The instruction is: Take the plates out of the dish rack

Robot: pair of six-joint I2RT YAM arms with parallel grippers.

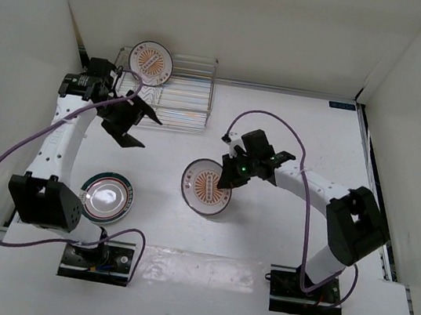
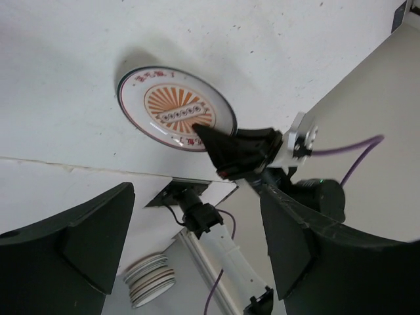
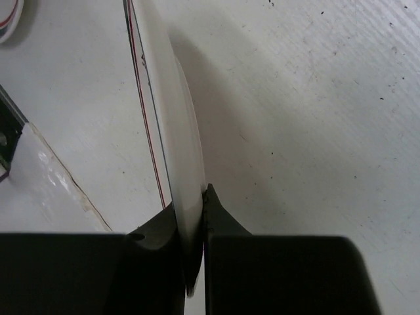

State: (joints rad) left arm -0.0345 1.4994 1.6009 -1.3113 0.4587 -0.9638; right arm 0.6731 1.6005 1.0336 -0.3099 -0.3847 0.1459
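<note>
Plates: three.
Racked plate (image 1: 148, 63): sunburst centre, upright at the left end of the dish rack (image 1: 180, 97).
Held plate (image 1: 204, 188): sunburst centre, rim pinched by the right gripper (image 1: 228, 178), mid-table.
Plain plate (image 1: 107, 196): flat, near the left arm's base.
Left gripper (image 1: 138, 129): fingers spread, empty, just before the rack.
Surface: white table (image 1: 262, 236), white walls (image 1: 239, 19).

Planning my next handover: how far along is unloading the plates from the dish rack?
Done: one round white plate with a plain pale centre lies on the table. In hand: the right hand is shut on an orange-sunburst white plate, clear of the silvery wire rack. Remaining: a second sunburst plate stands in the rack, the open left hand nearby.
</note>
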